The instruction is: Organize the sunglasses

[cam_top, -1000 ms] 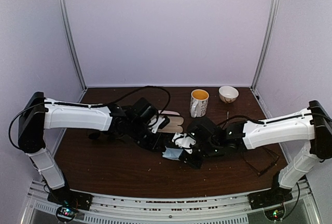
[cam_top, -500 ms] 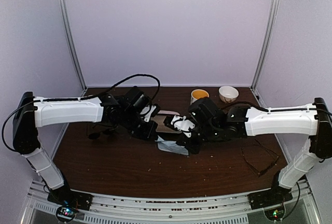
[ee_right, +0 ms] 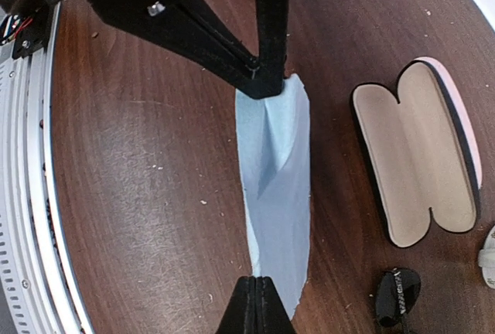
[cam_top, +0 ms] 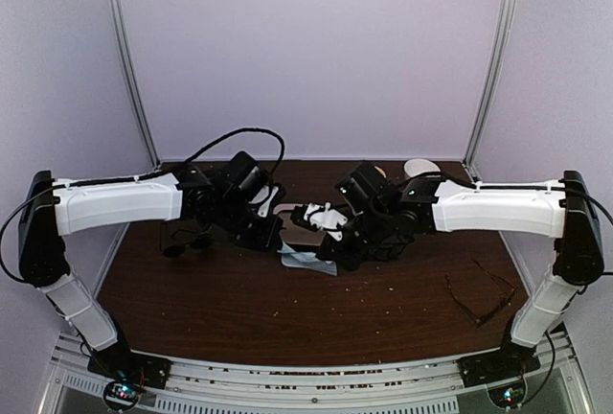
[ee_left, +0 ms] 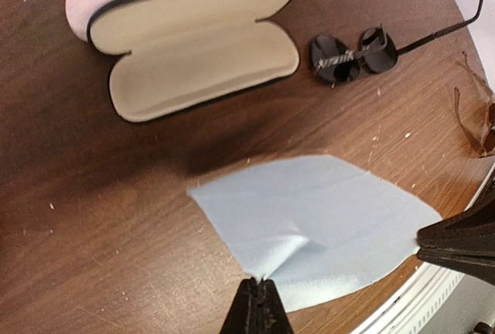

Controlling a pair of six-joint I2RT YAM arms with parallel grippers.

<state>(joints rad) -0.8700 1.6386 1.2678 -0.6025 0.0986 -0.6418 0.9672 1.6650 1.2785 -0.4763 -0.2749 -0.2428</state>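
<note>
Left fingers (ee_left: pixel 259 294): shut tight, pinching one edge of a light-blue cloth (ee_left: pixel 325 222), at bottom centre of left wrist view. Right fingers (ee_right: pixel 255 294): also shut, nipping the far corner of the same cloth. In left wrist view they come in at lower right of frame.

Cloth is stretched btwn the two sets of fingers, up off the worktop (ee_left: pixel 93 218). Small pucker where the left fingers grip, and a dark shadow on the wood to its upper left. In top view both arms meet mid-frame, w/ the cloth sagging just under the tips.

Dark sunglasses (ee_left: pixel 353 52) lie on the worktop, upper right of left wrist view. One temple arm stretches toward the top-right corner. They sit just beside the case's right end, small gap, not touching. In right wrist view the same pair is at bottom right, partly cut off by the frame edge.

Thin-framed pair (cam_top: pixel 482 297) lies on the worktop at lower right of top view, well apart from cloth and case.

Case (ee_left: pixel 193 44): open, beige lining facing up, black rim, pink outside. Upper left of left wrist view.

White bowl (cam_top: pixel 419 167) at back of worktop, partly behind the right arm.
</note>
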